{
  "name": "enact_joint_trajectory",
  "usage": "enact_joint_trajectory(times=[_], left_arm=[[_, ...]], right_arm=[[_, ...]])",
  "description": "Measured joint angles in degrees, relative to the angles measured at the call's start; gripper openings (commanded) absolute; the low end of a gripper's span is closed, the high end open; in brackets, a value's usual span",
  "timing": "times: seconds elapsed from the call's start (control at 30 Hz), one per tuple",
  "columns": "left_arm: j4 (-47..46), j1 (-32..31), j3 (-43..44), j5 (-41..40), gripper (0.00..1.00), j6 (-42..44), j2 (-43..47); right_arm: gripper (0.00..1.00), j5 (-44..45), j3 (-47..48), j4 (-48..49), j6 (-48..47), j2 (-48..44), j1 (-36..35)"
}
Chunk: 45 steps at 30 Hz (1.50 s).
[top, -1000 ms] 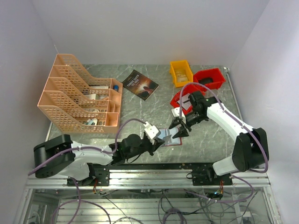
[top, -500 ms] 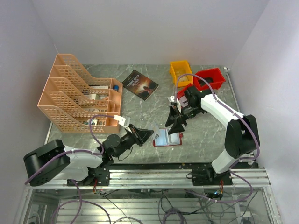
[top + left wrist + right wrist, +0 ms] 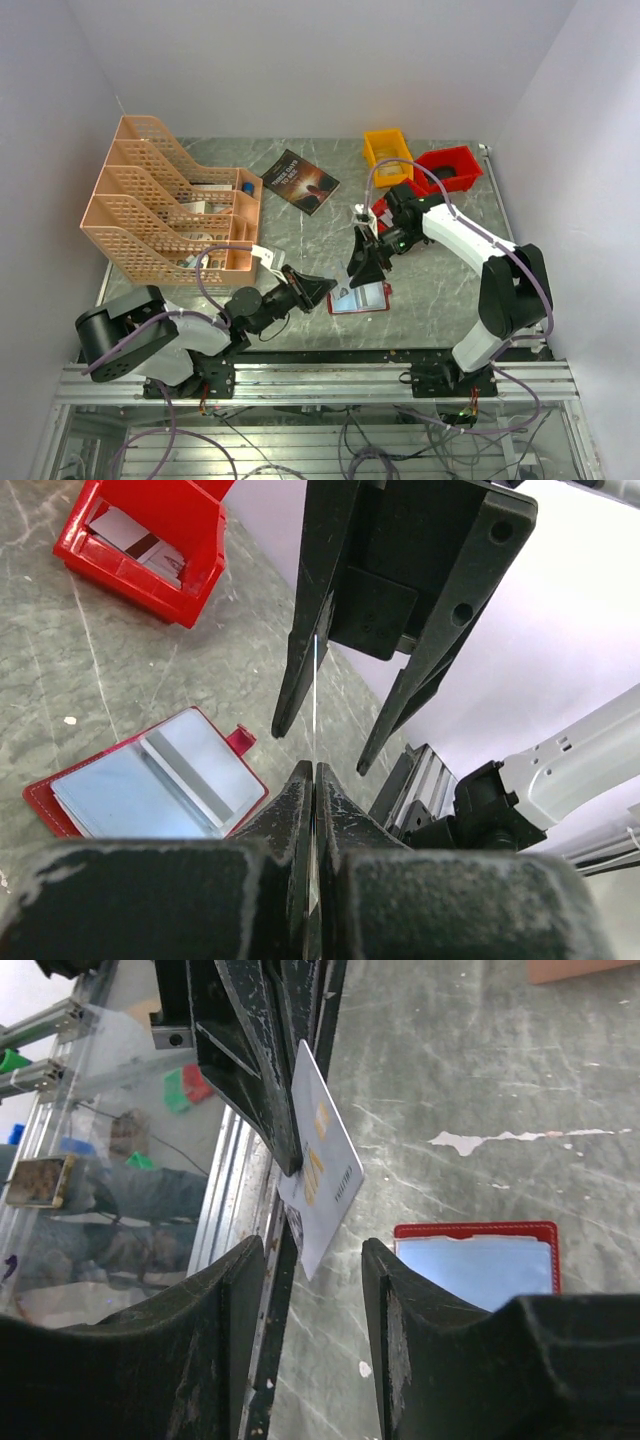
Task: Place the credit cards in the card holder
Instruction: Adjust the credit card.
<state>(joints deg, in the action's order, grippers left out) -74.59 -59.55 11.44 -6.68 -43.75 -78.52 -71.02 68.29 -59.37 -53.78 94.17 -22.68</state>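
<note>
My left gripper [image 3: 322, 288] is shut on a white credit card [image 3: 325, 1175] and holds it above the table, seen edge-on in the left wrist view [image 3: 315, 700]. My right gripper [image 3: 362, 270] is open and faces the left one. The card's free end lies between the right gripper's fingers [image 3: 440, 650], with gaps on both sides. The card holder [image 3: 360, 298], dark red with pale clear pockets, lies open and flat on the table just below both grippers. It also shows in the left wrist view [image 3: 150, 790] and in the right wrist view [image 3: 480, 1260].
A red bin [image 3: 150, 540] holding more cards stands behind the right arm. Another red bin [image 3: 450, 168] and a yellow bin [image 3: 386, 155] stand at the back right. A dark book [image 3: 300, 181] lies at the back middle. An orange file rack [image 3: 170, 205] fills the left.
My left gripper has pulled back from the card holder, then edged right with the card. My right gripper has moved left and now straddles the card's free end.
</note>
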Motion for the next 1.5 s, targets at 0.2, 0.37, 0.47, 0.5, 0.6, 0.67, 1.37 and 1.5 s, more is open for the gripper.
enact_joint_trajectory(times=[0.2,0.37,0.47,0.5,0.6,0.67,1.37,1.5], left_arm=[[-2.34,0.0,0.02,0.94,0.07,1.55,-1.84],[-2.6,0.02,0.02,1.55,0.07,2.51,-1.84],[-2.62,0.04,0.02,2.12,0.1,3.15,-1.84],[-2.64,0.07,0.02,2.32,0.17,3.34,-1.84],[-2.62,0.33,0.02,2.91,0.42,3.74,-1.7],[-2.54,1.22,0.02,3.98,0.52,3.1,-1.16],[8.44,10.84,5.01,23.15,0.43,-2.54,6.14],[7.43,11.28,4.72,23.78,0.48,-3.43,3.72]], right_arm=[[0.29,-0.59,0.0,-0.09,0.57,2.19,-2.12],[0.0,-0.61,0.07,-0.96,0.02,3.54,-3.34],[0.0,-0.81,0.55,-2.8,-1.14,4.28,-3.43],[0.0,-0.83,0.85,-3.52,-1.7,4.55,-3.43],[0.0,-0.94,1.42,-5.03,-3.13,4.96,-3.48],[0.0,-0.94,1.44,-5.38,-3.78,4.98,-3.65],[0.0,0.09,1.46,-5.64,-5.2,4.98,-4.04],[0.0,0.22,1.46,-5.64,-5.27,4.98,-4.02]])
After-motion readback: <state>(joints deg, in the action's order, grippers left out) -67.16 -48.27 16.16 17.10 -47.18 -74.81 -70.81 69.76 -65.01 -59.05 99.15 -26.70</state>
